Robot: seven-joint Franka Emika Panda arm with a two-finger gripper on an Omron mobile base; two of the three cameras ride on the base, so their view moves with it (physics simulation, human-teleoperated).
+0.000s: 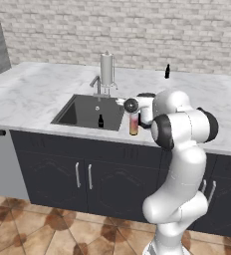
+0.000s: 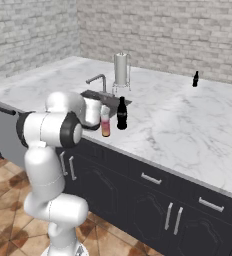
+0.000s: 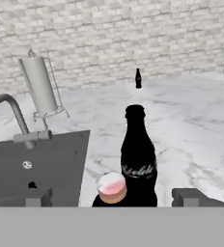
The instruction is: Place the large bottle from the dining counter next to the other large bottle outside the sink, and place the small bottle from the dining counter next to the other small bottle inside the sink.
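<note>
The large bottle (image 1: 133, 125) (image 2: 105, 123), pink fading to orange-yellow, stands upright on the counter just right of the sink (image 1: 72, 113) (image 2: 88, 94). The other large bottle (image 2: 121, 113) (image 3: 138, 159), all dark, stands close beside it without touching. In the hand view my gripper (image 3: 114, 198) is open, a fingertip (image 3: 36, 197) well off to each side of the pink bottle's top (image 3: 111, 187). A small dark bottle (image 1: 101, 120) stands inside the sink. Another small bottle (image 1: 167, 71) (image 2: 195, 78) (image 3: 138, 78) stands far back on the marble top.
A grey faucet (image 1: 96, 84) (image 2: 98, 80) (image 3: 12, 113) rises behind the sink, with a paper towel holder (image 1: 106, 69) (image 2: 120, 69) (image 3: 39, 84) beyond it. The marble counter (image 2: 188, 130) stretches wide to the right. A brick wall stands behind.
</note>
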